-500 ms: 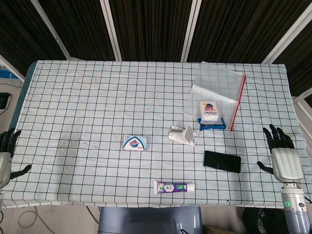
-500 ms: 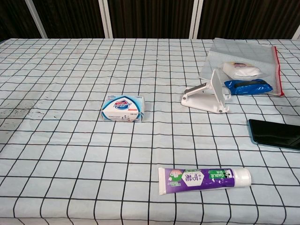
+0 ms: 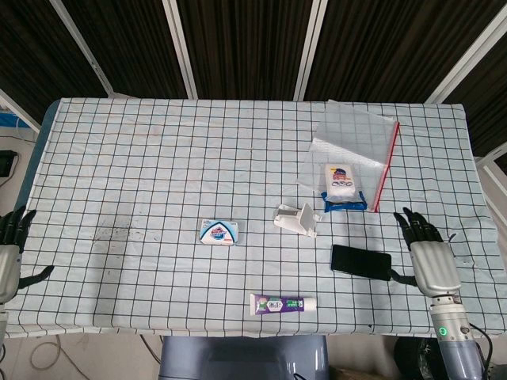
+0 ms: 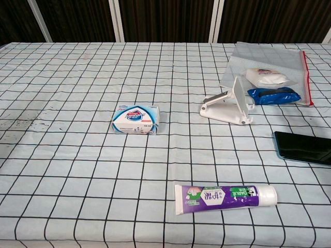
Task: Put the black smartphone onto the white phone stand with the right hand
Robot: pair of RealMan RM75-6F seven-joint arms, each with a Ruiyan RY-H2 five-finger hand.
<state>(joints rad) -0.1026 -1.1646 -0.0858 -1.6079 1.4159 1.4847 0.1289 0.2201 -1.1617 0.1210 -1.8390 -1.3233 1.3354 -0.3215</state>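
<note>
The black smartphone (image 3: 361,261) lies flat on the checked tablecloth near the front right; in the chest view the smartphone (image 4: 304,147) shows at the right edge. The white phone stand (image 3: 298,219) stands just behind and left of it, and the chest view shows the same stand (image 4: 230,104). My right hand (image 3: 430,255) hovers open just right of the phone, fingers spread, thumb close to the phone's right end. My left hand (image 3: 9,252) stays open at the table's far left edge. Neither hand shows in the chest view.
A soap box (image 3: 219,232) lies left of the stand. A toothpaste tube (image 3: 282,304) lies at the front edge. A clear zip bag (image 3: 351,158) with a white and blue packet (image 3: 342,186) sits behind the stand. The tablecloth (image 3: 158,158) covers the table.
My right hand has moved left toward the phone's right end. The phone, stand and left hand have not moved.
</note>
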